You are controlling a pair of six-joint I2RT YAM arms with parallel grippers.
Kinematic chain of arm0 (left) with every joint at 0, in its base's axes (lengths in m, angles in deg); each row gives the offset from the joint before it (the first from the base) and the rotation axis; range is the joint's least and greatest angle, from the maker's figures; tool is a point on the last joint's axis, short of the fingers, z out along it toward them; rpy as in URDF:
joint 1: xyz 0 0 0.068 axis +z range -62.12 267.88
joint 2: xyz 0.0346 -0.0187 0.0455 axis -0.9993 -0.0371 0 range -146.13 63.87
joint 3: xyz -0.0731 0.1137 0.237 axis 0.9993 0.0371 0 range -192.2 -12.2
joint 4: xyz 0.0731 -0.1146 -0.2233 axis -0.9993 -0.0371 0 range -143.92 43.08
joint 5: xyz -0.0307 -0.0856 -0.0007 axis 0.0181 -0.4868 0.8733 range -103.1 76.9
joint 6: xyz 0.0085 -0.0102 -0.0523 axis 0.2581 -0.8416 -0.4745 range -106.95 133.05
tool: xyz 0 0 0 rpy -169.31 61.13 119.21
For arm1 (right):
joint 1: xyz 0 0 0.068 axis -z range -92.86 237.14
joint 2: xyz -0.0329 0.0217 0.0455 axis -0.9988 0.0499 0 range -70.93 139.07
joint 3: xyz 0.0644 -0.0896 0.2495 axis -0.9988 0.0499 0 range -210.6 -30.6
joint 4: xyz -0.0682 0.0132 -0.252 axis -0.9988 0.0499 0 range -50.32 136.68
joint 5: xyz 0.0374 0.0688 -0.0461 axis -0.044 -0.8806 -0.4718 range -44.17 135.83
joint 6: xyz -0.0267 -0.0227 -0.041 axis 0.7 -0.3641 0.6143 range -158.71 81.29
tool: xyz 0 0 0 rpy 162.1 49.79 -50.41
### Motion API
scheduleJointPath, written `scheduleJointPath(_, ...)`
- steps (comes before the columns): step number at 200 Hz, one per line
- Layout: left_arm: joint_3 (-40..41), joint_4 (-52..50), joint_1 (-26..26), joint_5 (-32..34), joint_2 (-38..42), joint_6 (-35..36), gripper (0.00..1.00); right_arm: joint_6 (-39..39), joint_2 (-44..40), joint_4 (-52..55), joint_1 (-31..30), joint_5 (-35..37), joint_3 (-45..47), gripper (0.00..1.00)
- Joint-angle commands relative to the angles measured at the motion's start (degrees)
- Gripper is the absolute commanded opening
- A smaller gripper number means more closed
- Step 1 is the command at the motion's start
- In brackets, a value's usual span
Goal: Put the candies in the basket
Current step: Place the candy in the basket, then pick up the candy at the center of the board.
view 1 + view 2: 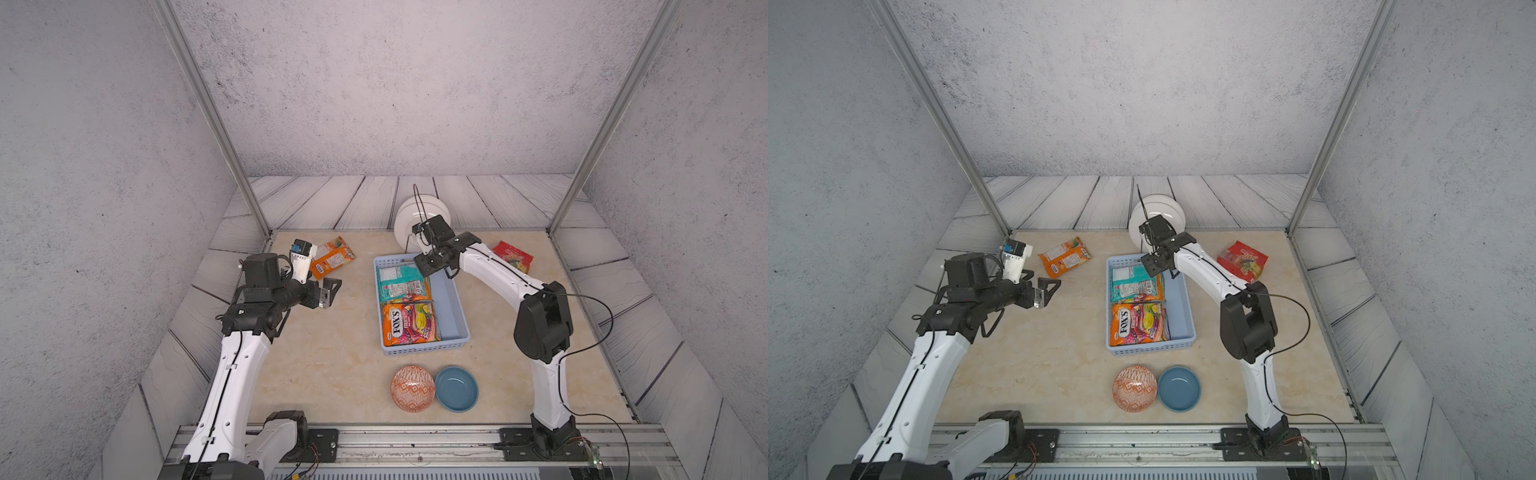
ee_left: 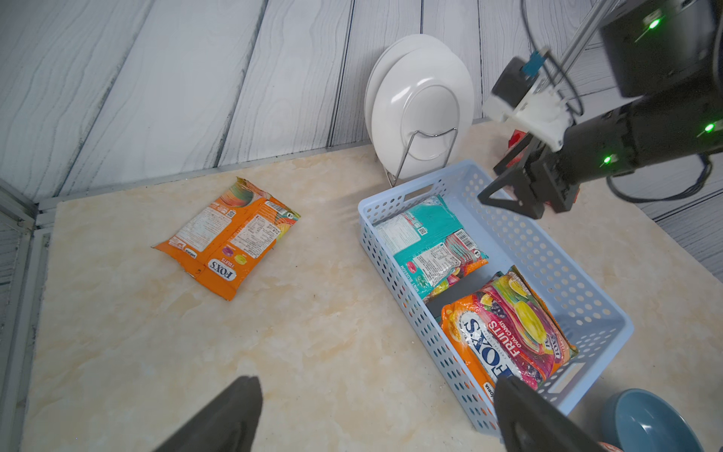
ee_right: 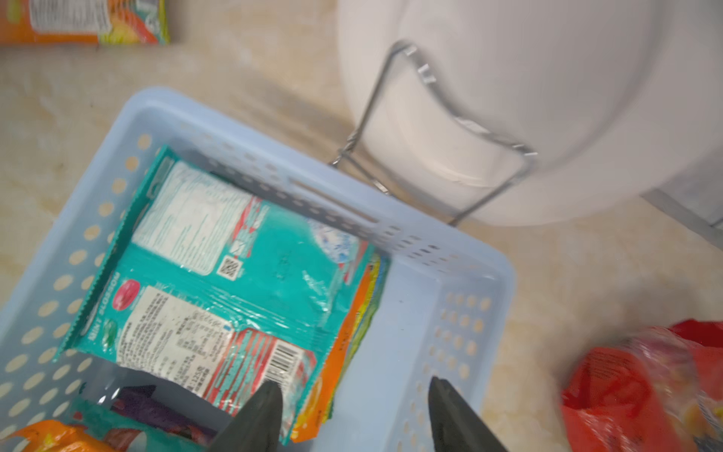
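Fingers (image 3: 262, 415) hang apart and empty on my right gripper (image 3: 352, 391) over the basket (image 1: 453, 307), while my left gripper (image 2: 375, 395) gapes wide, ready to grab the orange bag (image 2: 231, 238) outside.

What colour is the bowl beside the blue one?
Orange-and-white patterned bowl, clearest in a top view.

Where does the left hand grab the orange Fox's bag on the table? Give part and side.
Probably the short crimped end bearing the logo, nearest the left hand, coming from above with jaws across that seam. The orange Fox's bag lies flat on the table, so only its thin edge offers purchase.
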Motion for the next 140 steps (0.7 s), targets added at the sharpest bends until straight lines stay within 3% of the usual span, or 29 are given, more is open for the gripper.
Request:
scheduleJointPath(1,0.42,1.16,0.04,-0.39,1.33,0.44,0.99,-3.08,-7.01,-0.97,3.66,1.28,2.36,0.67)
scheduleJointPath(89,0.72,1.19,0.04,0.38,1.84,0.62,0.99,-10.94,-13.21,-6.02,17.00,1.15,10.49,0.81)
scheduleJointPath(140,0.67,0.91,0.03,0.33,2.22,0.79,0.99,-17.55,-12.73,-8.25,24.27,-0.87,12.36,0.83)
